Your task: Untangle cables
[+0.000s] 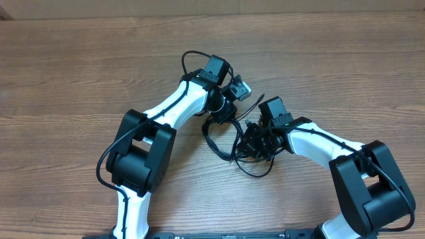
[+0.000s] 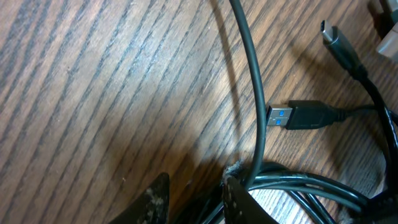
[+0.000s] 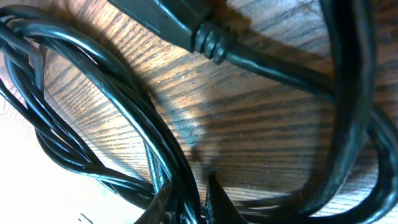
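The thin black flexible cables (image 1: 229, 143) are seen lying in a loose tangle of loops near the middle of the brown wooden table (image 1: 80, 66), somewhat toward the edge where the arm bases stand. The tangle is found between the two grippers. The left gripper (image 1: 222, 113) is placed at the side nearer the far edge, and the right gripper (image 1: 251, 143) at the side nearer the right edge.

In the left wrist view, one strand of the cables (image 2: 255, 112) is seen curving down the surface to the tip of one finger, where it is met by further strands. A black plug with a blue insert (image 2: 292, 116) is laid flat just beside that strand, and a slimmer black plug with a rounded metal tip (image 2: 336, 37) lies apart from it toward the upper corner. The fingers of the left gripper (image 2: 196, 186) are held slightly apart, with wood showing between their tips; whether a strand is clamped there cannot be told.

In the right wrist view, several strands of the cables (image 3: 124, 106) are seen running together into the right gripper (image 3: 186, 199), whose fingers are pressed closed on them. A black moulded plug body with a ribbed collar (image 3: 168, 18) is seen beyond, resting on the wood.
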Action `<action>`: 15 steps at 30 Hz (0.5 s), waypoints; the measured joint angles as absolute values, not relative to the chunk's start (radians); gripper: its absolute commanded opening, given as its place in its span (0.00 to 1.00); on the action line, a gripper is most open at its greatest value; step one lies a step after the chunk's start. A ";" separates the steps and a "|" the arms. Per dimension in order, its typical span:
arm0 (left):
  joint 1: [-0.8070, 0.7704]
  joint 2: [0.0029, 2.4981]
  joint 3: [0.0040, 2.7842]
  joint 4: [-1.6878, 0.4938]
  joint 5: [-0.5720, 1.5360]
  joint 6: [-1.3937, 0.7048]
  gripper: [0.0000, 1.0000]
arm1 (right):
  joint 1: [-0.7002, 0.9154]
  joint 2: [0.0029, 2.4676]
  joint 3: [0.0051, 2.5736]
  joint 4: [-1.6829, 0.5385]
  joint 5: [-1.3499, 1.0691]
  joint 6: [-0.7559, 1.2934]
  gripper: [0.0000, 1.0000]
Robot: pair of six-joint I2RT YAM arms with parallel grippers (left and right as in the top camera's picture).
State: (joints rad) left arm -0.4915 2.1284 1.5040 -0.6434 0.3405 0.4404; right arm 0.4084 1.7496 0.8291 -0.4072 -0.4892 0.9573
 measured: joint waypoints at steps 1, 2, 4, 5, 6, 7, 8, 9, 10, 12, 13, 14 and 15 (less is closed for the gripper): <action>-0.492 2.128 1.504 -0.648 0.340 0.440 0.30 | 0.408 1.750 0.829 -0.407 -0.489 0.957 0.11; -0.492 2.128 1.504 -0.656 0.340 0.440 0.30 | 0.408 1.750 0.829 -0.407 -0.489 0.957 0.11; -0.494 2.128 1.504 -0.676 0.340 0.441 0.30 | 0.408 1.750 0.829 -0.407 -0.490 0.957 0.11; -0.496 2.128 1.504 -0.683 0.338 0.441 0.31 | 0.408 1.750 0.829 -0.407 -0.489 0.957 0.11; -0.498 2.128 1.504 -0.688 0.337 0.441 0.31 | 0.408 1.750 0.829 -0.407 -0.489 0.957 0.11; -0.501 2.128 1.504 -0.691 0.337 0.441 0.31 | 0.408 1.750 0.829 -0.407 -0.489 0.957 0.11; -0.504 2.128 1.504 -0.694 0.337 0.442 0.31 | 0.408 1.750 0.829 -0.407 -0.489 0.957 0.11; -0.505 2.128 1.504 -0.696 0.336 0.442 0.32 | 0.408 1.750 0.829 -0.407 -0.489 0.958 0.11; -0.505 2.128 1.504 -0.696 0.334 0.445 0.32 | 0.408 1.750 0.829 -0.407 -0.489 0.957 0.11; -0.508 2.128 1.504 -0.699 0.328 0.445 0.32 | 0.408 1.750 0.829 -0.408 -0.490 0.957 0.11; -0.509 2.128 1.504 -0.699 0.325 0.445 0.31 | 0.408 1.750 0.829 -0.407 -0.490 0.957 0.11; -0.509 2.128 1.504 -0.698 0.321 0.445 0.32 | 0.408 1.750 0.829 -0.408 -0.489 0.957 0.11; -0.509 2.128 1.504 -0.697 0.318 0.445 0.31 | 0.408 1.750 0.829 -0.408 -0.490 0.957 0.11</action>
